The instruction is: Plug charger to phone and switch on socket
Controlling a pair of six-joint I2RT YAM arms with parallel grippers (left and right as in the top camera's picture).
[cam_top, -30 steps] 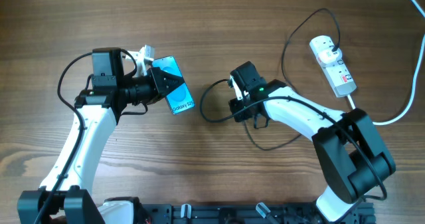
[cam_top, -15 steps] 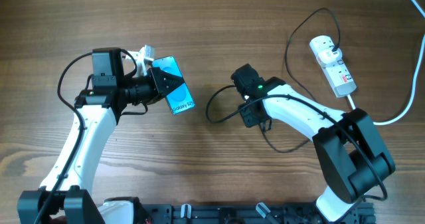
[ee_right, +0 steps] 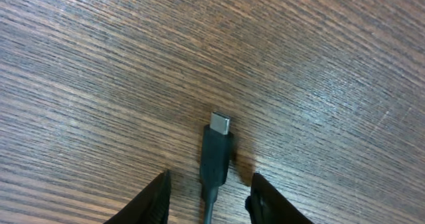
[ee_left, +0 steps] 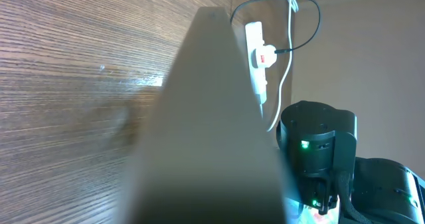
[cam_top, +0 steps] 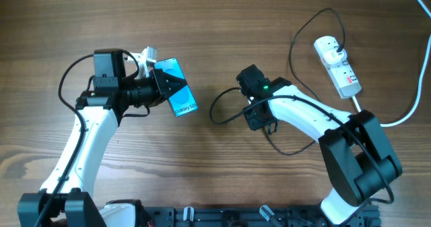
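Note:
My left gripper (cam_top: pixel 161 83) is shut on the phone (cam_top: pixel 179 89), holding it off the table with its turquoise screen tilted; in the left wrist view the phone (ee_left: pixel 206 131) is a blurred slab hiding the fingers. My right gripper (cam_top: pixel 257 114) stands open over the table. The charger's dark connector tip (ee_right: pixel 216 151) lies flat on the wood between the fingers (ee_right: pixel 158 196), touching neither. Its black cable (cam_top: pixel 217 112) loops under the right arm and runs to the plug (cam_top: pixel 332 52) in the white socket (cam_top: pixel 342 71) at the back right.
A thick white cord (cam_top: pixel 404 116) leaves the socket toward the right edge. Slack black cable (cam_top: pixel 291 146) curls on the table under the right arm. In the left wrist view the socket (ee_left: pixel 256 48) and the right arm (ee_left: pixel 319 151) lie ahead.
My right gripper has shifted slightly right and opened, letting go of the connector tip, which now lies on the table. The cable loop moved with it. The left arm and phone stayed still.

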